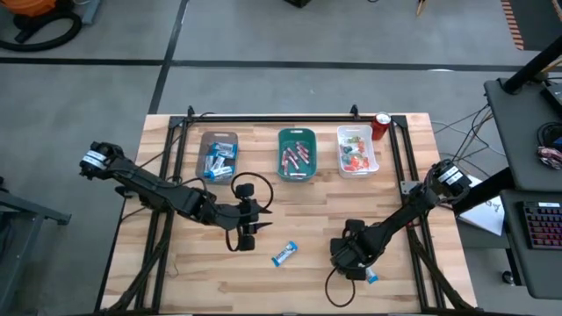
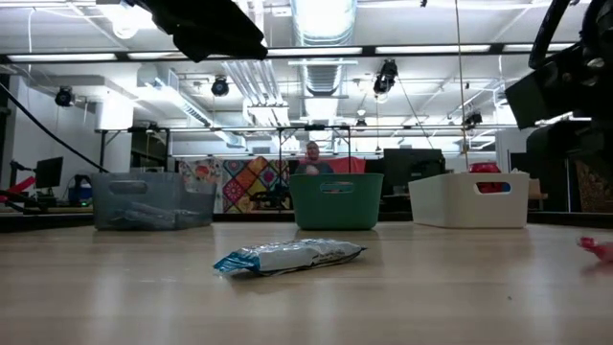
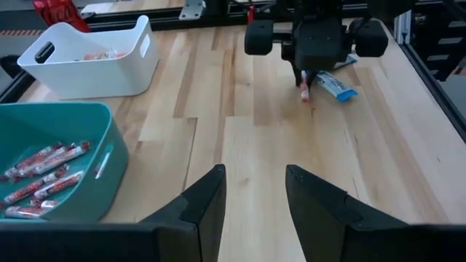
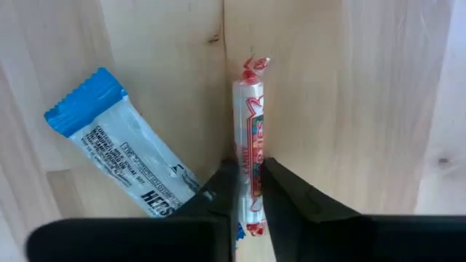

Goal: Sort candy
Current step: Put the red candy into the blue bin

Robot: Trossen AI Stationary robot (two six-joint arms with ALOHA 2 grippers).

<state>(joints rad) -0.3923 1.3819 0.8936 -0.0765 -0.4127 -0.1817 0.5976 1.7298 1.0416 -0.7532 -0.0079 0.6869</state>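
A slim red-and-white candy stick (image 4: 251,116) lies on the wooden table, and my right gripper (image 4: 248,166) is shut on it near the table's front right (image 1: 356,259). A blue-and-white candy bar (image 4: 120,149) lies right beside the stick, flat on the wood. Another blue-and-white bar (image 1: 284,254) lies alone at the front middle (image 2: 287,257). My left gripper (image 3: 253,191) hangs open over the table's middle left (image 1: 250,219), with nothing between its fingers. My right gripper pinches the candy stick's two long sides (image 4: 252,149) between its two fingers, toward one end of its length. The fingers come from above, pointing down, and lie across the stick. The stick lies flat on the table.
Along the far edge stand three trays: a grey one (image 1: 218,140) with blue-and-white bars, a teal one (image 1: 297,133) with red sticks, and a white one (image 1: 356,132) with small red and orange pieces. A red can (image 1: 381,125) stands beside the white tray. A blue-and-white bar lies on the wood between the arms.
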